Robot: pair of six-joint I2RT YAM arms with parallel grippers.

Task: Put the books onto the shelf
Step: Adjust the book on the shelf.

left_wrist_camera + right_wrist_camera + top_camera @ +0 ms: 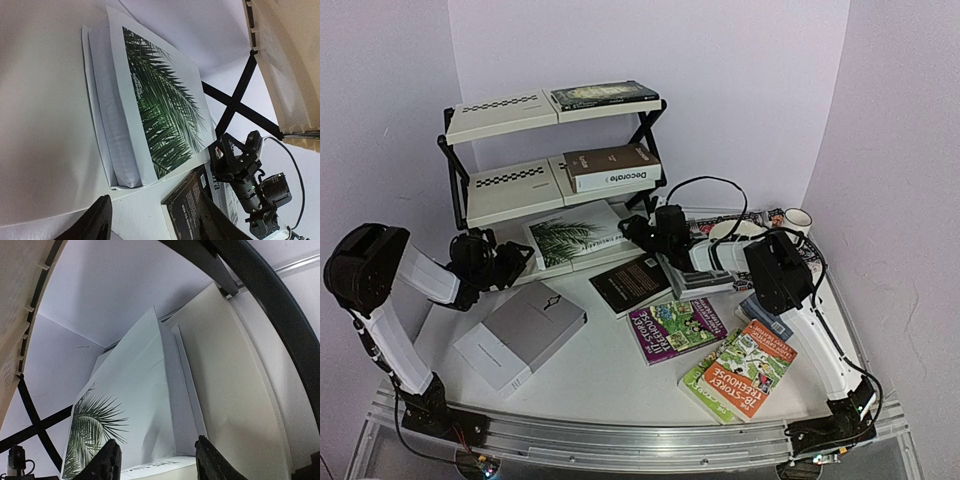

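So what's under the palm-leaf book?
Beneath the palm-leaf book, a white layer juts out along two edges, perhaps another book; its face is covered.

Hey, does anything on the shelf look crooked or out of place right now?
Yes. The palm-leaf book at the shelf's lowest tier lies at an angle to the board edges, with its near corner still on the board. The Decorate book and the dark book above it sit roughly square.

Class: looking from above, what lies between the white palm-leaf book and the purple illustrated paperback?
A black book lies flat between the palm-leaf book and the purple paperback; the top view shows it.
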